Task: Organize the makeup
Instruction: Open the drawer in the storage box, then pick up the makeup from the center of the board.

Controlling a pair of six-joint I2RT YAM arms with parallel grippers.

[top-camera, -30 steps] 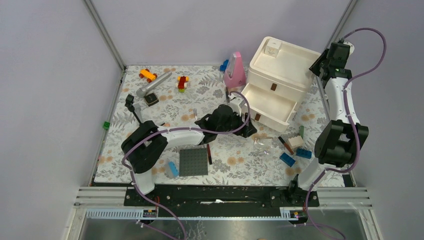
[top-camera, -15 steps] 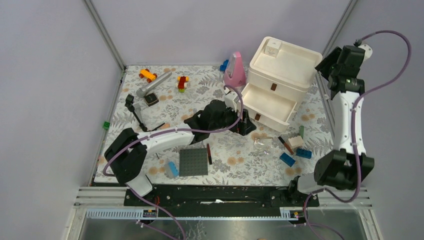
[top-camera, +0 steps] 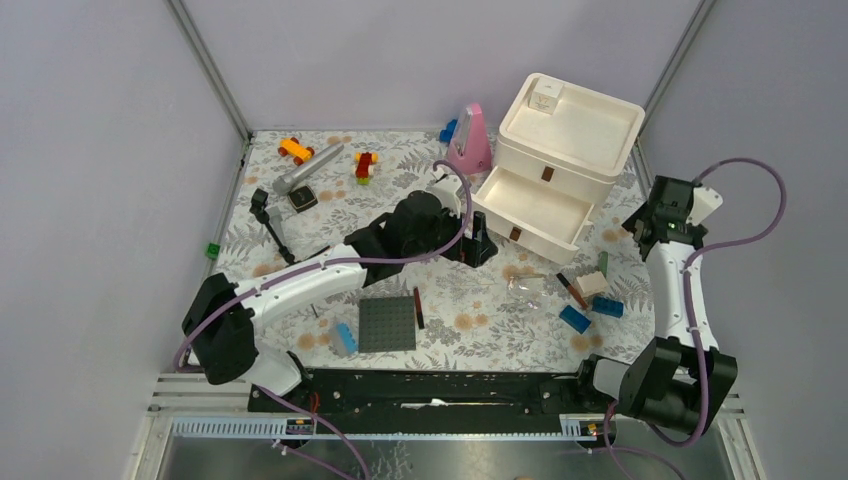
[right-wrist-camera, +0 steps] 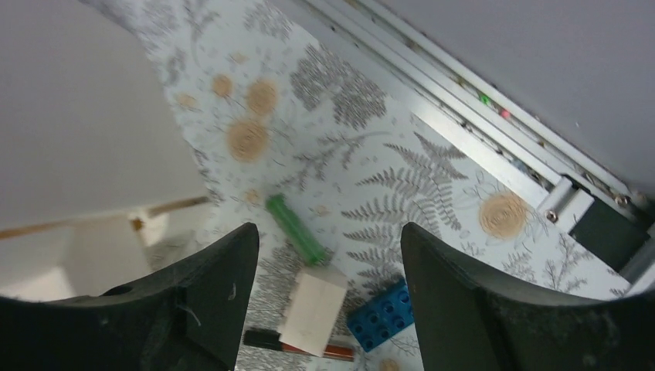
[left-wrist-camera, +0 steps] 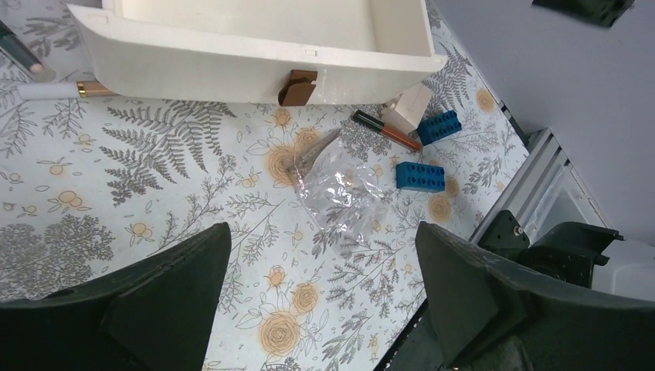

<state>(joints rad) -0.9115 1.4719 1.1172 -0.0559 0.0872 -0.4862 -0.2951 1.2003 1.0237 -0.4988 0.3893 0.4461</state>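
Holding the left arm (top-camera: 310, 280) stretched low across the floral tabletop (top-camera: 460, 300) toward the open drawer (left-wrist-camera: 232, 39), with the left fingers (left-wrist-camera: 178, 286) wide apart over a clear plastic bag (left-wrist-camera: 340, 193), gripping nothing. Holding the right arm (top-camera: 680, 290) folded upright at the tabletop's right edge, with the right fingers (right-wrist-camera: 208, 286) parted and empty above a beige sponge block (right-wrist-camera: 313, 309), a red-and-black stick (left-wrist-camera: 386, 130) and a green stick (right-wrist-camera: 295, 229), all lying near the white drawer box (top-camera: 570, 140). Showing pale lilac walls (top-camera: 400, 60) enclosing the tabletop.

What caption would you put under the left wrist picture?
Open left gripper over a clear plastic bag, near the white drawer.
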